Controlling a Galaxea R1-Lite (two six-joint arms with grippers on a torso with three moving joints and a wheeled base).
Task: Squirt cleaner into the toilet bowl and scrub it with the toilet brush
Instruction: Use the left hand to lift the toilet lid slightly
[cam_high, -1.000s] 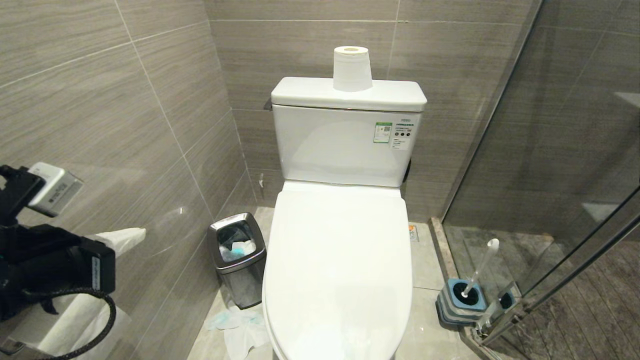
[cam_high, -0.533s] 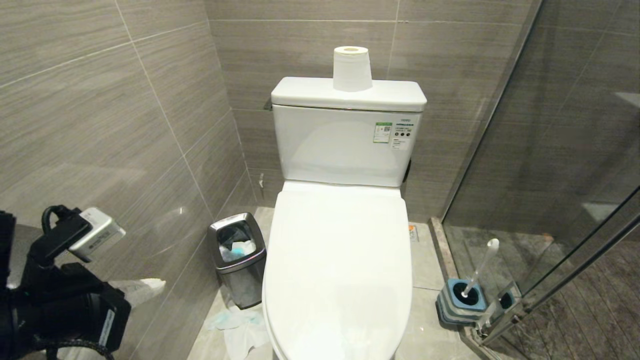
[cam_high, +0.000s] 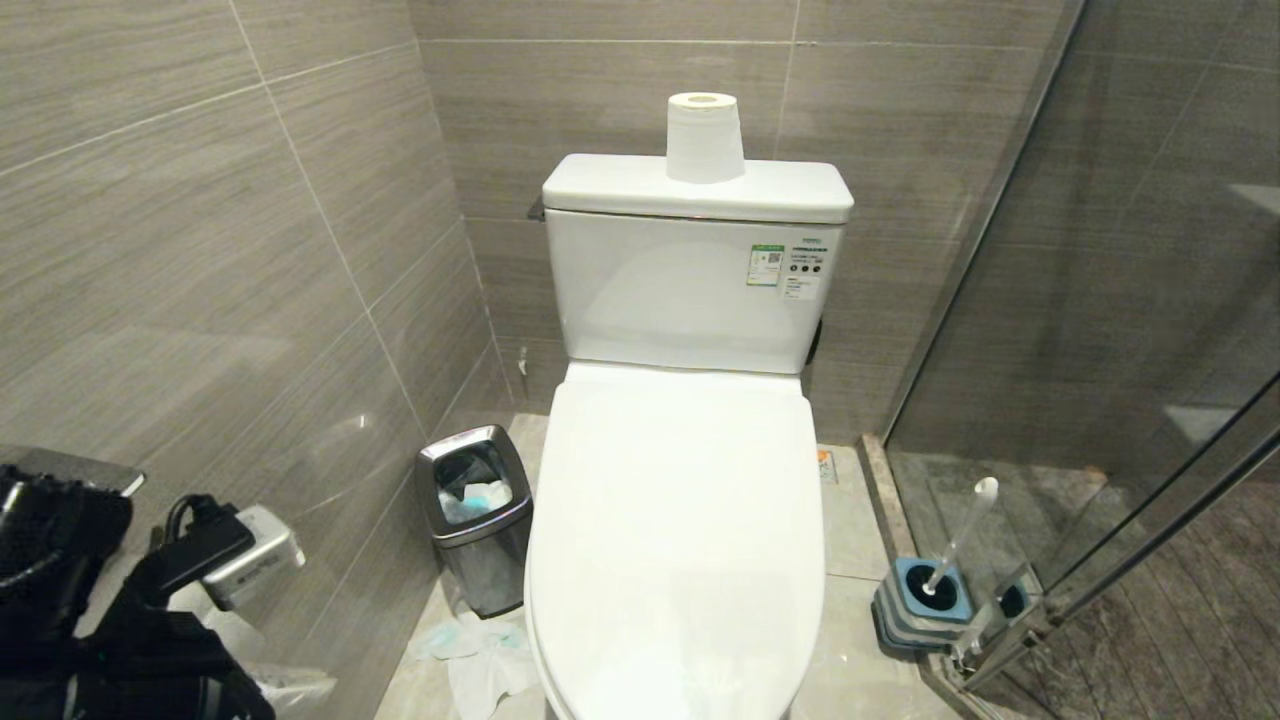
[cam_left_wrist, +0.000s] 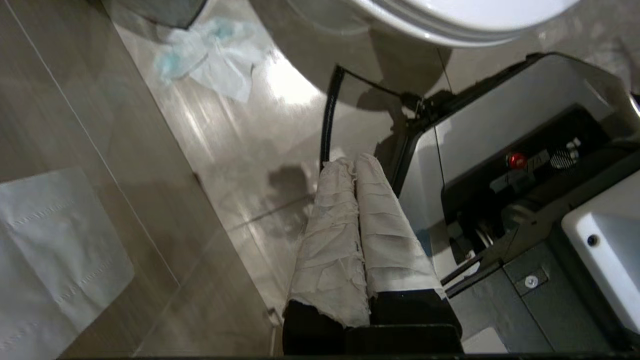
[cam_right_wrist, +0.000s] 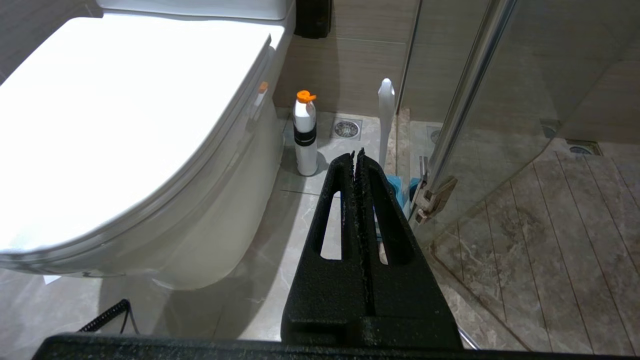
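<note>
Both my grippers are sitting pressed together, empty: left gripper (cam_left_wrist: 356, 162) pointing at the floor, right gripper (cam_right_wrist: 356, 154) hanging near the toilet brush (cam_right_wrist: 386, 120).

The toilet (cam_high: 680, 540) is sitting centre, a paper roll (cam_high: 704, 137) standing on its tank (cam_high: 690, 280). A bin (cam_high: 475, 515) is standing left of it; the toilet brush (cam_high: 955, 550) is leaning in its holder (cam_high: 925, 600) on the right.

White toilet brush (cam_high: 958, 540) upright in blue-topped holder, toilet lid (cam_high: 680, 520) closed
</note>
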